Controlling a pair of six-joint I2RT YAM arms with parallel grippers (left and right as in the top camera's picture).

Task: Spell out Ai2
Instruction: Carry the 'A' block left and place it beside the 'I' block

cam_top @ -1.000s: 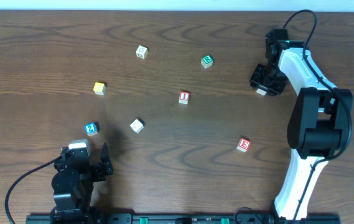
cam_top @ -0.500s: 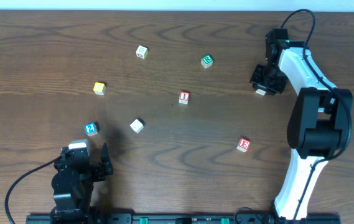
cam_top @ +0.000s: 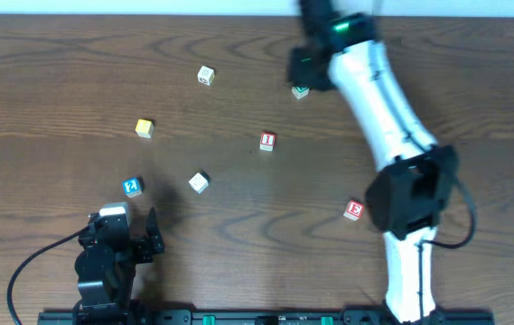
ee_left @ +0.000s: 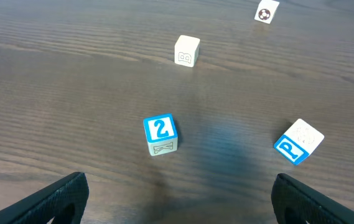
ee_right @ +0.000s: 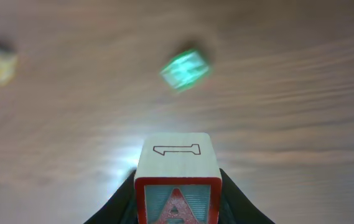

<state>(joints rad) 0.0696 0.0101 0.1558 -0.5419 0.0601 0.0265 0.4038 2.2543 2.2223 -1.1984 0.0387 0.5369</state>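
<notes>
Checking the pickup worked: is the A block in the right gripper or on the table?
In the right gripper. The right wrist view shows the A block pinched between its dark fingers, above the blurred table.

A yellow block [cam_top: 144,128], a red block [cam_top: 354,209] and a blue P block [ee_left: 298,142] lie apart on the wooden table [cam_top: 49,63].

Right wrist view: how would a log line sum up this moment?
right claw: shut on A block | near: green block | left claw: open, empty | 2 block: untouched
</notes>
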